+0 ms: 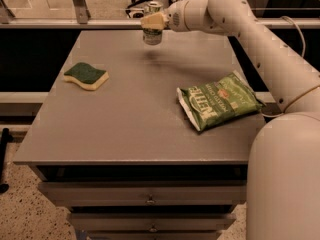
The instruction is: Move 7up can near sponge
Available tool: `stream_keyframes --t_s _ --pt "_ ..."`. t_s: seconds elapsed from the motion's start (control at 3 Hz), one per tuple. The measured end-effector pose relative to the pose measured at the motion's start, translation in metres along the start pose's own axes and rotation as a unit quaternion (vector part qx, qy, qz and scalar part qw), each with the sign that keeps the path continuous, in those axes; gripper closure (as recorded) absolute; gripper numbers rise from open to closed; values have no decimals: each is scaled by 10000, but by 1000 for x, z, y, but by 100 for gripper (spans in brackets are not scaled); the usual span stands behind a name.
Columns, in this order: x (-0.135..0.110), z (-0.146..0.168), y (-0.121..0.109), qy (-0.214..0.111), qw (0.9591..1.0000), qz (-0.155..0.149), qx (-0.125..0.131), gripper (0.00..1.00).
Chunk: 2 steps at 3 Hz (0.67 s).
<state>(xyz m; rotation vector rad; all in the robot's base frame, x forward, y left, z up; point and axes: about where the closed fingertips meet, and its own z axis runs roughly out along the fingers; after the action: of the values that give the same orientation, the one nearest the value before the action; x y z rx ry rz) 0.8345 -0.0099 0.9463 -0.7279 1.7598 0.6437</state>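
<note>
At the left of the tabletop (125, 129) lies the sponge (86, 75), flat, dark green side up, with bare surface all around it. Further right, over the far edge, the 7up can (152, 34) hangs upright just above the surface with a faint shadow under it. The end effector (154, 20) is clenched around its upper half, one pale finger crossing the front of the can. I judge the can to be light if empty and heavier if full; the frame does not show which. Its thin wall is stiff enough for a side grip but would dent under hard squeezing, and the smooth metal may slip. The hold across the upper-middle of the body looks sound, provided the can is kept upright. To the right, near the front edge, lies a green chip bag (218, 100), well apart from both, and the white arm (260, 44) reaches in above it
</note>
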Motion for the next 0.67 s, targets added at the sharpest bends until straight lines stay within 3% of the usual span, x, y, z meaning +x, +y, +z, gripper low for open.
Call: stream_keyframes --t_s 0.33,0.67 --pt "0 0 0 3 10000 -1 1 100" --pt "8 6 49 73 9993 -167 -338 100"
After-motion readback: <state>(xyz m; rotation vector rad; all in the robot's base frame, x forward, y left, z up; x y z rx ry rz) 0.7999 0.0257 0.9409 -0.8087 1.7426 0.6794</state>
